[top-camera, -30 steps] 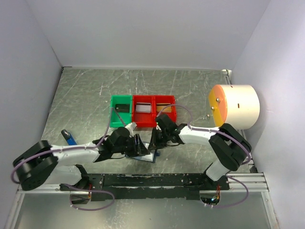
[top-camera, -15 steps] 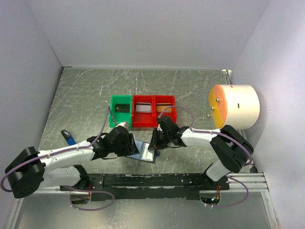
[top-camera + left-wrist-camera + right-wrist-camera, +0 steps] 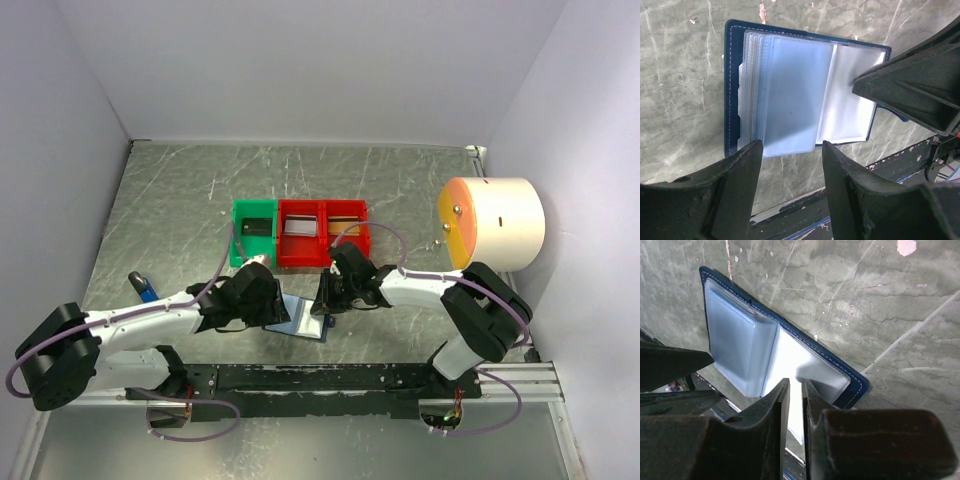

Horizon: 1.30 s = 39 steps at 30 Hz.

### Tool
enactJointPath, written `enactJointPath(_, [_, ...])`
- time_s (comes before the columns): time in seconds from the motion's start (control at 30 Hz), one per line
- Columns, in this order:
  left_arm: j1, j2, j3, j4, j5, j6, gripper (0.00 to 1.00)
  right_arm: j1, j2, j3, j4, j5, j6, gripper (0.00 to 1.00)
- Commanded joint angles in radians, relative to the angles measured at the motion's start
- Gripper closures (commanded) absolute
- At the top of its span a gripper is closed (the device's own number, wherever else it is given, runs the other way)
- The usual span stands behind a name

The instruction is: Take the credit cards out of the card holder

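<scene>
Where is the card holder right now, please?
In the top view, the card holder lies open near the front edge of the table, between the left gripper and right gripper, just before the red bins.

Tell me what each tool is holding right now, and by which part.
The right tool pinches nothing; its nearly closed fingers rest on the white side of the open card holder, it seems. The left tool is open, holding nothing.

Both arms reach inward with wrists bent downward. The left gripper point(image 3: 790, 150) has its jaws wide apart. The right gripper point(image 3: 795, 385), close beside it, shows only a thin slit between its jaws.
</scene>
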Motion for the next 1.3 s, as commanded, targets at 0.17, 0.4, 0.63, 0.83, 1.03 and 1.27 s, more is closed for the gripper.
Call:
enactJointPath(0.17, [0.006, 0.063, 0.018, 0.105, 0.068, 0.021, 0.43, 0.004, 0.029, -0.006, -0.086, 0.048, -0.038, 0.83])
enactJointPath(0.4, [0.005, 0.1, -0.021, 0.262, 0.18, 0.009, 0.38, 0.003, 0.035, -0.011, -0.068, 0.034, -0.028, 0.82])
enactJointPath(0.63, [0.002, 0.184, -0.055, 0.461, 0.283, -0.035, 0.38, 0.003, -0.016, -0.033, -0.014, -0.002, 0.009, 0.78])
enactJointPath(0.83, [0.001, 0.169, -0.066, 0.495, 0.294, -0.038, 0.39, 0.003, -0.092, -0.003, -0.041, 0.02, 0.034, 0.67])
enactJointPath(1.03, [0.001, 0.162, -0.077, 0.511, 0.305, -0.037, 0.39, 0.002, -0.166, 0.07, -0.113, 0.056, 0.022, 0.54])
enactJointPath(1.27, [0.0, 0.159, -0.077, 0.516, 0.305, -0.038, 0.39, 0.009, -0.072, 0.1, -0.1, -0.016, -0.006, 0.44])
